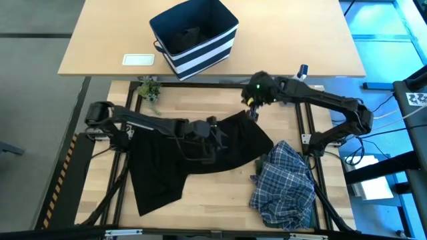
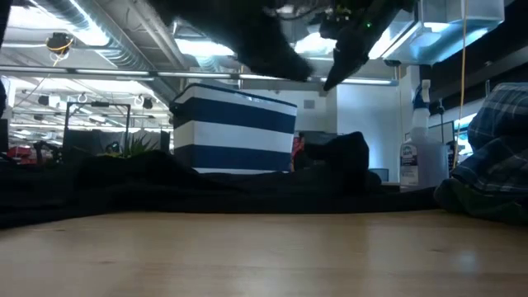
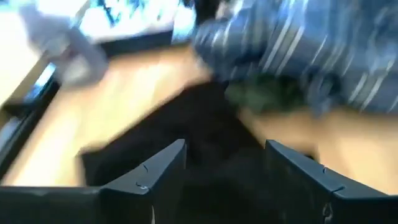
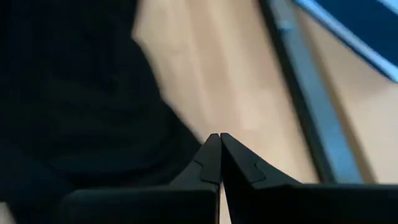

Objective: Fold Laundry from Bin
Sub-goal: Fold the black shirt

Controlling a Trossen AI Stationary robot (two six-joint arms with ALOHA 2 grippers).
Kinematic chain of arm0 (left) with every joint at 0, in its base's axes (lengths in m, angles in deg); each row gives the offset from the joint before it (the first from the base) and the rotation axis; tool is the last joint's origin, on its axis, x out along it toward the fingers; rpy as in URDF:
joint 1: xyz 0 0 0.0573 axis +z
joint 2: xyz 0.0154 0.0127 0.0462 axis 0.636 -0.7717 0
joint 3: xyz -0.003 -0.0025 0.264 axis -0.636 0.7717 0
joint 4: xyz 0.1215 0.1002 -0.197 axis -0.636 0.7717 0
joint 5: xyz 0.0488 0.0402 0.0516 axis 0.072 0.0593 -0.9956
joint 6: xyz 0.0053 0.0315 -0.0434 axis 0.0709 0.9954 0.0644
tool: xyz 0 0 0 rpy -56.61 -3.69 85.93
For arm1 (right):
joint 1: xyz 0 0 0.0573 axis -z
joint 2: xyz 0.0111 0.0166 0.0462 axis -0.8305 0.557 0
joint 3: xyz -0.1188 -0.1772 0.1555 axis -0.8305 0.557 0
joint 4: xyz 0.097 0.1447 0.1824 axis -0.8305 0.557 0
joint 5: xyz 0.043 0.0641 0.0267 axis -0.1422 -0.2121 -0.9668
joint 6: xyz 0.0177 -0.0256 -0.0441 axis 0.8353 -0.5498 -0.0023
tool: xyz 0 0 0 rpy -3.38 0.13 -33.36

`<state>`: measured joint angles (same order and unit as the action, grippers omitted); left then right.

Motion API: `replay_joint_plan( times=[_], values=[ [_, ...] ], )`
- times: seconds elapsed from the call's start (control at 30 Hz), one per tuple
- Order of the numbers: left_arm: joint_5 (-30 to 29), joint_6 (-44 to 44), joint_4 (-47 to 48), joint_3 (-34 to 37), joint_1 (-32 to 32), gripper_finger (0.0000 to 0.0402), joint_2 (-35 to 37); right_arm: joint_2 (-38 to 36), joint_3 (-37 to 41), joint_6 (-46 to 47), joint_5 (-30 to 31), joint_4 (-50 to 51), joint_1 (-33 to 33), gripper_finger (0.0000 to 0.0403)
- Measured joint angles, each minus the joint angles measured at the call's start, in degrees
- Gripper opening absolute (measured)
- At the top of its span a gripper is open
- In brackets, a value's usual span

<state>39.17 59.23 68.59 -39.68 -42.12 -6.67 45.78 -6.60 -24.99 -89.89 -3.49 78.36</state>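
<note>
high view: the black garment (image 1: 193, 160) lies spread just beside the plaid shirt (image 1: 283, 183), left gripper (image 1: 217, 137) over its middle. left wrist view: jaws released, empty. right wrist view: the right gripper (image 4: 219, 155) is clenched, seemingly empty. limp cloth; pinch corners.

Light wood worktable (image 1: 220, 193) in front, tan desk (image 1: 107, 40) behind — grey floor (image 1: 33, 133) alongside; exposed ceiling ducts (image 2: 124, 37), bright strip lights — open industrial room.

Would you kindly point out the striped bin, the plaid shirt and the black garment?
bin (image 1: 200, 50), high view, striped side wall.
plaid shirt (image 1: 283, 183), high view, middle of the crumpled heap.
black garment (image 1: 157, 170), high view, spread lower-left part.
</note>
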Motion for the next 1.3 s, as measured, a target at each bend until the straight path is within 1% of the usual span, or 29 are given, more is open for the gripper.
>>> replay_joint_plan(
  times=[0.13,0.23,0.33,0.43,0.53,0.6,0.7,0.9,1.0,1.07,1.13,1.2,1.3],
  values=[
    [-7.6,-0.7,11.6,0.4,-1.7,0.0205,4.7,0.1,1.0,-0.1,-1.2,-0.8,-6.4,0.0005],
    [-13.4,-3.1,15.8,2.6,-3.2,0.0198,8.7,0.2,2.5,-0.2,-1.8,-0.7,-10.5,0.0005],
    [-14.6,-8.6,15.9,7.6,-4.3,0.0191,13.6,0.2,3.8,0.5,-1.8,-1.4,-13.6,0.0005],
    [-15.5,-15.6,14.8,13.7,-6.9,0.0183,18.2,0.2,6.2,1.2,-2.8,-4.5,-15.5,0.0005],
    [-16.3,-22.5,14.1,18.4,-10.9,0.0174,21.0,0.2,9.9,-2.4,-5.6,-6.6,-16.8,0.0008],
    [-17.0,-26.1,13.9,20.3,-13.8,0.0169,21.4,0.5,12.6,-5.3,-7.1,-8.1,-17.2,0.0020],
    [-18.8,-30.3,14.0,21.6,-17.5,0.0163,21.4,2.0,15.3,-6.1,-9.9,-10.0,-17.0,0.0056],
    [-21.0,-34.7,13.8,21.8,-21.1,0.0158,21.0,9.6,15.4,-6.2,-11.4,-10.5,-17.0,0.0153],
    [-21.6,-35.6,13.9,21.8,-22.3,0.0158,21.0,12.4,15.1,-8.0,-11.7,-10.9,-17.0,0.0186],
    [-22.2,-36.5,13.9,21.8,-22.8,0.0158,21.0,13.2,14.8,-9.4,-11.9,-10.7,-17.0,0.0197],
    [-22.4,-37.7,14.2,21.8,-23.3,0.0158,21.0,13.3,14.4,-10.3,-13.3,-10.9,-17.0,0.0199],
    [-23.0,-39.1,14.4,22.1,-23.8,0.0158,21.0,13.3,14.1,-10.7,-14.4,-11.0,-17.0,0.0195],
    [-24.2,-41.4,14.2,23.3,-24.7,0.0158,21.0,13.3,13.9,-10.9,-14.3,-11.0,-16.9,0.0186]
  ],
)
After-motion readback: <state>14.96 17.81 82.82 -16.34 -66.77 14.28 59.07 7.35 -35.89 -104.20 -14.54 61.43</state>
